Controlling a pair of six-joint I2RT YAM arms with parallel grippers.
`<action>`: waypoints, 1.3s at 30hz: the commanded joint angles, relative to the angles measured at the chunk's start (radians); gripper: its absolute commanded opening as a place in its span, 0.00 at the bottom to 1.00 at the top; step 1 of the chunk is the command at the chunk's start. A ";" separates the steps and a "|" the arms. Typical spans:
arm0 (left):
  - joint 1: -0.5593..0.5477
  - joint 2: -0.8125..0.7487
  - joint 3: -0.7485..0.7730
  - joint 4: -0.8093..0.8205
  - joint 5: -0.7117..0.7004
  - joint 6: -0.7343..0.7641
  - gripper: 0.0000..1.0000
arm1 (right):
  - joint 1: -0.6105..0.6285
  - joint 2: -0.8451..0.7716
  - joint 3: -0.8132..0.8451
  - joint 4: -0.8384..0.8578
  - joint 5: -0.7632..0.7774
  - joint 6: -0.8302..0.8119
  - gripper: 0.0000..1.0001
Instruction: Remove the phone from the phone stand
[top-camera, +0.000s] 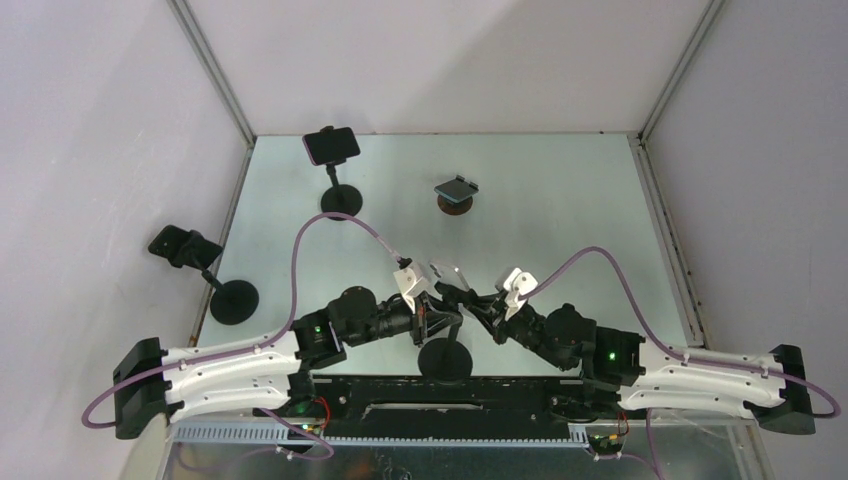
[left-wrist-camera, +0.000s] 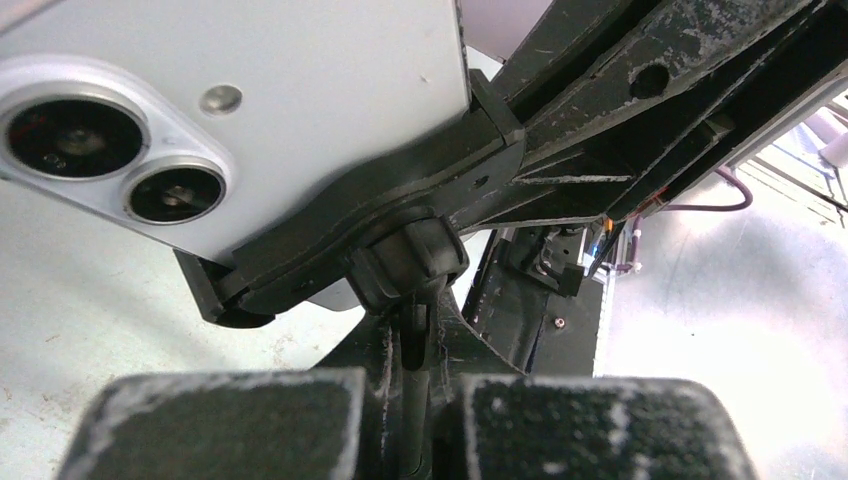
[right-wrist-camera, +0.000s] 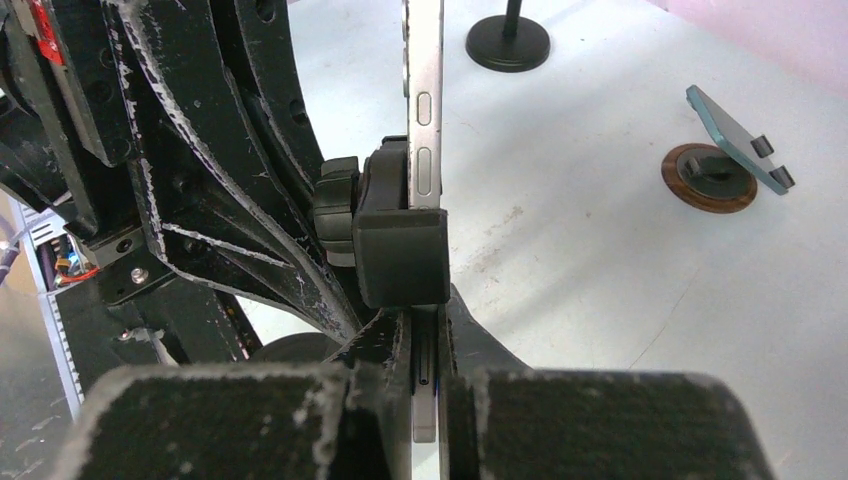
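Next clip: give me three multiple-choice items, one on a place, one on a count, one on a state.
1. The brown round stand sits: A on the far half of the table; B between the arm bases; C off the table.
2. Lenses on the phone's back: A one; B two; C four.
3. The right gripper is: A open; B shut on the phone; C shut on a cable.
Key: A, it lies well up the table; B, two lenses show; B, it pinches the phone's edge.
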 joint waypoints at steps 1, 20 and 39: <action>-0.008 -0.025 0.087 0.182 0.118 0.009 0.00 | -0.010 -0.015 -0.025 0.083 0.013 -0.018 0.00; -0.008 -0.018 0.134 0.127 0.089 0.018 0.56 | 0.110 0.033 -0.026 0.116 0.177 -0.085 0.00; 0.001 -0.025 0.134 0.069 -0.076 -0.037 0.51 | 0.287 0.081 -0.026 0.115 0.259 -0.255 0.00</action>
